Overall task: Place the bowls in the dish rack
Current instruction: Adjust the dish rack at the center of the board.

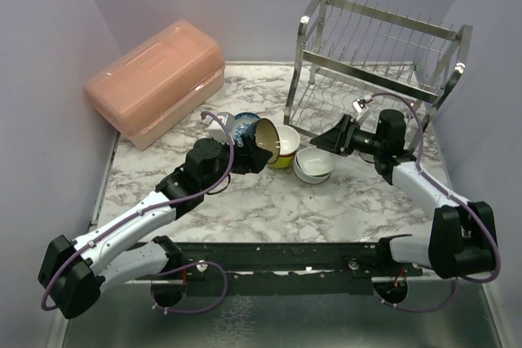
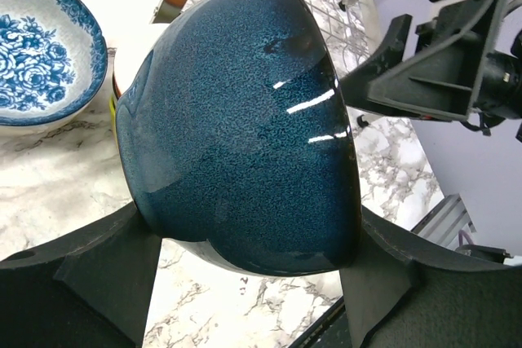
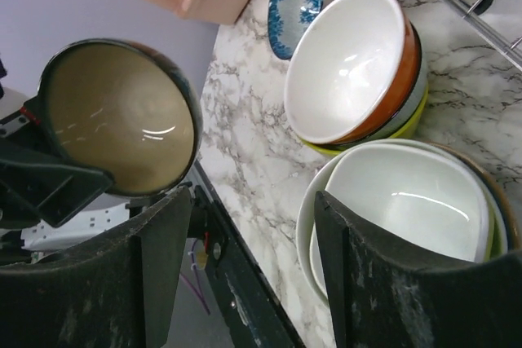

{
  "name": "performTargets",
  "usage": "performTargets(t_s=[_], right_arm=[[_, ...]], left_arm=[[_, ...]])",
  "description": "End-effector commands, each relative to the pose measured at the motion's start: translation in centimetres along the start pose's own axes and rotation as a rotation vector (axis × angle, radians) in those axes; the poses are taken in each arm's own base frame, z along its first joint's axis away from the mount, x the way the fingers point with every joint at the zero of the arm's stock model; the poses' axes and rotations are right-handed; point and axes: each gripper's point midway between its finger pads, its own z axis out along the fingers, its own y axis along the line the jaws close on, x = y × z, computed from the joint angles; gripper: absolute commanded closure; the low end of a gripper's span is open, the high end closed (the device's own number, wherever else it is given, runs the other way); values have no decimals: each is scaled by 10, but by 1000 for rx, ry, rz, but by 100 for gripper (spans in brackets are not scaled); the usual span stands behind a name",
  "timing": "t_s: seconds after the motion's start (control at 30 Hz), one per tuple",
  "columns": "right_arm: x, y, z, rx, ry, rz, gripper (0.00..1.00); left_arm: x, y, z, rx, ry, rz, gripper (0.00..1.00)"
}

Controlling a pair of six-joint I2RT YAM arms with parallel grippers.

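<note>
- Holding a dark teal glazed ceramic bowl with a cream inside (image 1: 265, 138) in the left end effector (image 1: 249, 152), clenched on two opposite sides of it.
- Bowl tipped on its side, mouth turned toward the right arm, raised above the white marble-patterned bench (image 1: 269, 209).
- Right end effector (image 1: 330, 138) released, jaws apart with nothing between them, pointing at the teal bowl, near it but not touching.
- Tall two-tier steel wire dish rack (image 1: 379, 46) standing just behind the right end effector, apparently without any bowl in it.
- Standing on the bench between the arms: a blue-and-white flowered bowl (image 1: 236, 124), a stack topped by a white bowl with an orange outside (image 1: 284, 146), and a second stack of white bowls (image 1: 313, 165).
- Judged as a hand-over step, with the bowl offered from the left side and not yet taken on the right, so very early in the task.
- Next move, probably: closing the right jaws over the rim, one finger inside and one outside, and gripping firmly before any release on the left, because of the smooth and likely slippery glaze.
- After that, turning to the rack and setting the bowl on edge between the wires.
- Pink plastic lidded box (image 1: 155, 79) at the far left, not part of the job.
</note>
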Motion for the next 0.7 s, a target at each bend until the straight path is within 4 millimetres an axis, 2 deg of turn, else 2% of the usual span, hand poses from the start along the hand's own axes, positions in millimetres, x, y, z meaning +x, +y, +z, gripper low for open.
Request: performTargets(t_s=[0.0, 0.5, 0.67], right_arm=[[11, 15, -11, -37, -1, -27, 33], [58, 9, -30, -50, 26, 20, 32], [65, 11, -37, -42, 18, -3, 32]], left_arm=[[-38, -17, -9, 56, -150, -16, 100], [-33, -20, -3, 76, -129, -34, 100], [-30, -24, 1, 96, -113, -53, 100]])
